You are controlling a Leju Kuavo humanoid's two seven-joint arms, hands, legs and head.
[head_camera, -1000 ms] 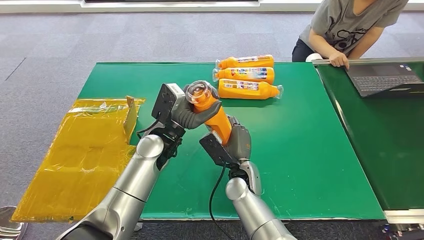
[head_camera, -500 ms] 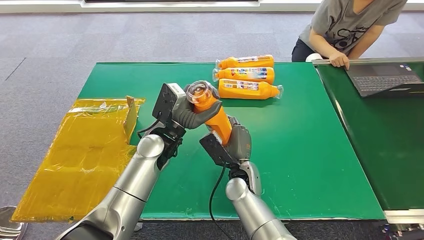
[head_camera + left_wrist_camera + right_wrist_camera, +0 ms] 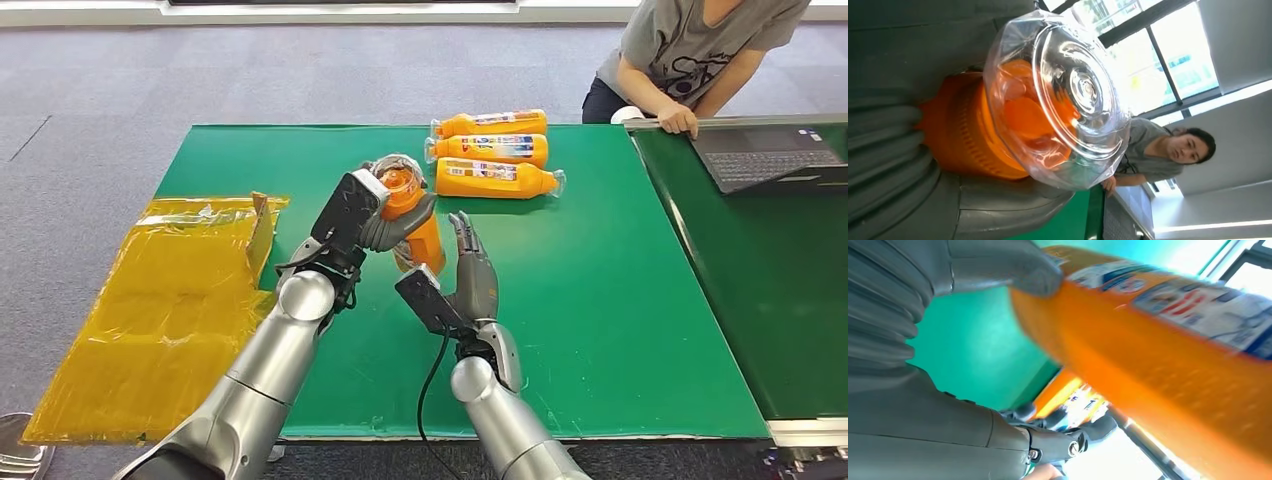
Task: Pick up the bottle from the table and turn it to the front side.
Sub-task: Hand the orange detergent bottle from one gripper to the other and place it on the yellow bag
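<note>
The orange bottle (image 3: pixel 415 225) is held above the middle of the green table (image 3: pixel 620 330), gripped near its clear cap (image 3: pixel 1060 97) by the fingers of the left hand (image 3: pixel 385 222). The right hand (image 3: pixel 472 278) is seen just beside the bottle's lower end, its fingers extended and spread, holding nothing. Three more orange bottles (image 3: pixel 495 150) are laid side by side near the table's far edge. A yellow, tape-covered cardboard sheet lies on the left side.

Bright, even light; blurred right wrist view
</note>
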